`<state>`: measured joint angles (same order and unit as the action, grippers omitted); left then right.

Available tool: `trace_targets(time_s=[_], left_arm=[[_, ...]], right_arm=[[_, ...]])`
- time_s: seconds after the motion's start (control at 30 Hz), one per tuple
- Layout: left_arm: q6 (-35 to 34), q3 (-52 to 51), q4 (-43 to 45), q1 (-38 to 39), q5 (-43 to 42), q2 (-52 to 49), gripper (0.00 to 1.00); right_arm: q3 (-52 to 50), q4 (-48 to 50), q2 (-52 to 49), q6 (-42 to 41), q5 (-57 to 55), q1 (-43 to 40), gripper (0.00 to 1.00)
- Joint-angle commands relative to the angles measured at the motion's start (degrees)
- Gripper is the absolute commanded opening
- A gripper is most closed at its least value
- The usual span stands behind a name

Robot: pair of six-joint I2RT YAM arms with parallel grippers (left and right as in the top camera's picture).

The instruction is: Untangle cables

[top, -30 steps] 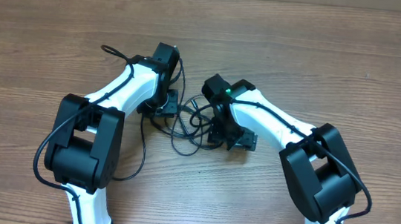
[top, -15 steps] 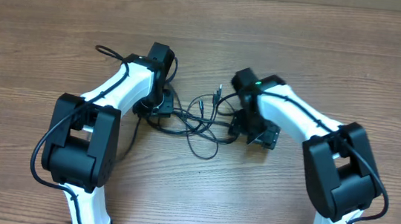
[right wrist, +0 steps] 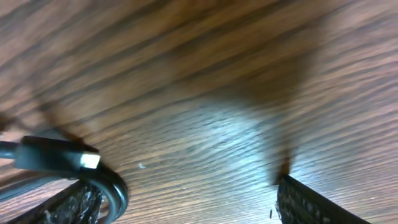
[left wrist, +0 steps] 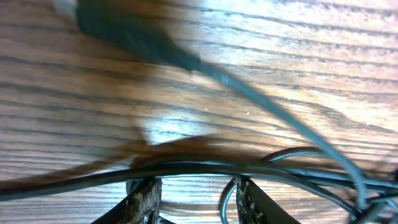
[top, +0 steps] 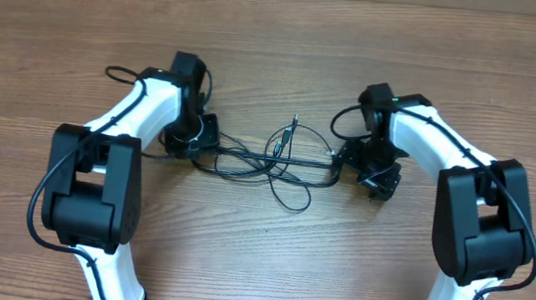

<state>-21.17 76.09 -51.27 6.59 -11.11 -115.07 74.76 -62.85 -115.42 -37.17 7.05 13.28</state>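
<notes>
The cables [top: 265,162] were found on the table [top: 279,41] between the two arms, laid out in a loose line from one claw to the other; several crossings were left near the middle, a far plug [top: 293,126] pointed away from the arms, and a loop [top: 293,199] sagged toward the near edge; the spreading-apart step was judged to be in hand, with the tangle not yet cleared; the left claw [left wrist: 196,198] was set low over the left end of the bundle, its fingers [left wrist: 144,198] partly apart with cords crossing just in front of them, and whether any cord was pinched could not be told; the right claw [right wrist: 186,202] was seen wide open with nothing clamped, a silver-tipped plug [right wrist: 57,157] lying just beside one finger [right wrist: 74,205]; for the next move, that plug or its cord would likely need to be closed on and led back through a crossing while the left end was kept anchored; a straight pull was judged likely to tighten the knot
</notes>
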Motion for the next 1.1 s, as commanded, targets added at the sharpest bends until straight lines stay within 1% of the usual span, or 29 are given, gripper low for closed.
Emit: trace_targets(time_s=[0.0, 0.07, 0.23, 0.3, 0.37, 0.5, 0.67, 0.77, 0.87, 1.07], left_arm=[[-1.8, -1.4, -0.1, -10.1, 22.2, -0.8, 0.42], [-1.8, -1.4, -0.1, -11.3, 22.3, -0.8, 0.42], [-2.3, -1.7, -0.1, -13.6, 22.1, -0.8, 0.42], [-2.4, -1.7, -0.1, -13.8, 21.3, -0.8, 0.45], [-2.3, -1.7, -0.2, -13.8, 18.8, -0.8, 0.47], [1.6, 0.2, -3.0, -13.6, 10.6, -0.5, 0.47], [2.4, 6.2, -10.9, -12.4, 8.7, 1.2, 0.48], [2.6, 9.0, -13.6, -10.8, 7.1, 3.9, 0.52], [2.6, 9.9, -14.7, -8.6, 4.5, 6.6, 0.55], [3.1, 9.4, -18.5, -3.1, 3.5, 7.5, 0.59]], right_arm=[[-4.6, -1.3, -4.7, -2.8, -28.0, -10.3, 0.84], [-4.6, -0.6, -4.7, -1.5, -28.0, -11.6, 0.84], [-4.6, 0.0, -4.7, -1.3, -28.0, -14.2, 0.84], [-4.6, 0.0, -4.7, -1.3, -27.4, -14.6, 0.85], [-4.6, 0.4, -4.7, -0.9, -25.8, -14.6, 0.87], [-4.6, 2.9, -4.7, 6.8, -18.3, -14.5, 0.9], [-3.9, 4.2, -4.7, 15.0, -6.1, -14.5, 0.91], [-1.3, 1.0, -4.7, 15.4, -2.3, -14.5, 0.91], [2.4, -3.5, -4.5, 18.4, 1.9, -14.4, 0.87], [4.5, -7.0, -1.8, 25.5, 12.2, -12.5, 0.87]])
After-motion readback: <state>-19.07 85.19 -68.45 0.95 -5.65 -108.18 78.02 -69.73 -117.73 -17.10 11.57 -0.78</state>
